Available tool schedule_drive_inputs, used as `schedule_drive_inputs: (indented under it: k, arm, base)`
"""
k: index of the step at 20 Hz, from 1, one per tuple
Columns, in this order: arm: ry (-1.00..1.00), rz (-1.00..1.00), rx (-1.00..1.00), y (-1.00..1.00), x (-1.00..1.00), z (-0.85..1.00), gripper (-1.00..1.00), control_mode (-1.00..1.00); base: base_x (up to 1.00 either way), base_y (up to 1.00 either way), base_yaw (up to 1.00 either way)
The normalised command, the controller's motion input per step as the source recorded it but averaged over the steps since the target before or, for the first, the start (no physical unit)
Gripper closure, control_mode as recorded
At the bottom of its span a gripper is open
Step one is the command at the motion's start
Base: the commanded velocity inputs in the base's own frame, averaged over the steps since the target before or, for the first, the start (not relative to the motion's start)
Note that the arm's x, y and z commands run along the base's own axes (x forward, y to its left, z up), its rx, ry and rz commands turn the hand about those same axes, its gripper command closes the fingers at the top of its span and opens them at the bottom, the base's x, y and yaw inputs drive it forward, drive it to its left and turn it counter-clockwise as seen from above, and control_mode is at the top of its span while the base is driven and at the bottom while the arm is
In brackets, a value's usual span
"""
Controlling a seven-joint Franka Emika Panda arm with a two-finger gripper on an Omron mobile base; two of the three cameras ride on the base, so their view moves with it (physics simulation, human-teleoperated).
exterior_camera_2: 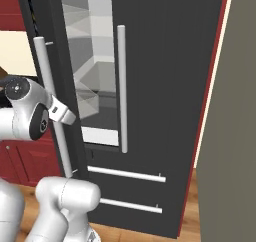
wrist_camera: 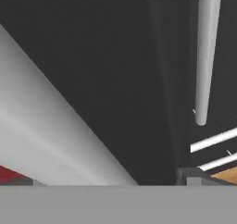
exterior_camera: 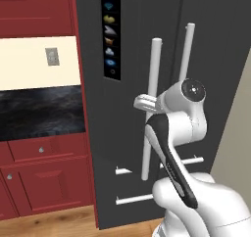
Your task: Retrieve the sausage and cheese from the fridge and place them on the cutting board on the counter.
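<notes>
1. My fingers (exterior_camera: 142,103) stand spread wide, released, grasping nothing, at the left bar handle (exterior_camera: 151,108) of the fridge (exterior_camera: 127,133).
2. In the right base view the left door (exterior_camera_2: 52,61) stands ajar; the gap shows pale interior (exterior_camera_2: 92,51).
3. Both long handles run vertical, parallel, near each other; two short bars (exterior_camera_2: 127,173) lie horizontal on the drawers below.
4. In the hand view the near handle (wrist_camera: 55,140) crosses diagonally, just beside my fingers.
5. The tabletop (exterior_camera: 41,111) lies left of the fridge, above red cabinets (exterior_camera: 44,177).
6. A beige wall (exterior_camera_2: 227,136) bounds the fridge's right side.
</notes>
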Motion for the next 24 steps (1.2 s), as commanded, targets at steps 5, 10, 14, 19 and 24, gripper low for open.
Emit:
schedule_drive_inputs:
  k: [5,10,14,19,24]
  arm:
    - [-0.03,0.57,0.08,-0.02,-0.04,0.05,-1.0,-1.0]
    - [0.0,0.43,0.01,0.15,0.0,0.14,1.0,-1.0]
    - [0.0,0.15,0.0,0.18,-0.16,0.23,1.0,-1.0]
    - [0.0,0.01,0.0,-0.26,-0.35,0.14,1.0,-1.0]
    - [0.0,-0.06,0.09,-0.6,-0.11,0.06,1.0,-1.0]
  base:
    - [0.0,0.0,0.0]
    - [0.0,0.0,0.0]
    - [0.0,0.0,0.0]
    - [0.0,0.0,0.0]
    - [0.0,0.0,0.0]
